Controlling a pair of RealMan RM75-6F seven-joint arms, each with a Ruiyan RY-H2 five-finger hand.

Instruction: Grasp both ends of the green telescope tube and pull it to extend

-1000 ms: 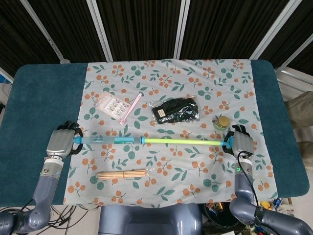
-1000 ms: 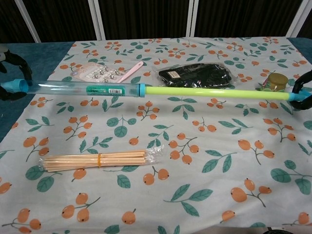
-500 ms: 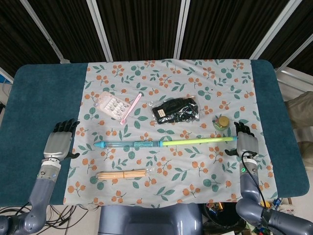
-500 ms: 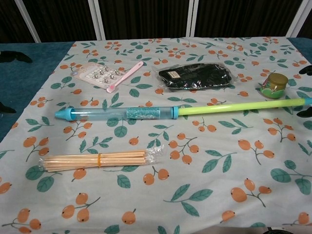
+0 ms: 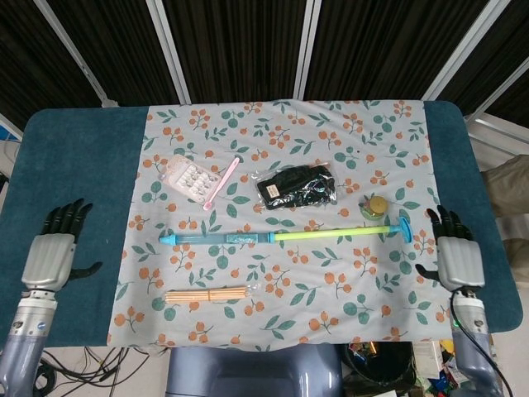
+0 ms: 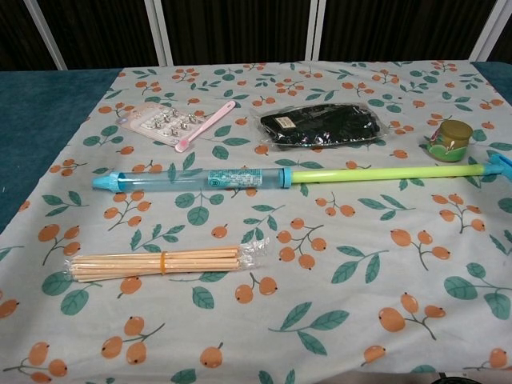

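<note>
The telescope tube (image 5: pixel 281 236) lies extended across the floral cloth, a clear blue barrel (image 6: pixel 192 178) on the left and a thin green rod (image 6: pixel 384 172) on the right ending in a blue cap (image 5: pixel 405 227). Nothing holds it. My left hand (image 5: pixel 51 255) hovers over the bare teal table well left of the barrel's tip, fingers spread. My right hand (image 5: pixel 457 255) is off the cloth's right edge, past the blue cap, fingers spread and empty. Neither hand shows in the chest view.
A bundle of wooden sticks (image 5: pixel 211 294) lies in front of the tube. Behind it are a black pouch (image 5: pixel 297 187), a pink spoon (image 5: pixel 221 184), a card of small metal pieces (image 5: pixel 188 176) and a small jar (image 5: pixel 377 206) near the rod's right end.
Both hands let go of the tube's ends and drew back outward and toward me. The tube dropped to the cloth and settled slightly to the right.
</note>
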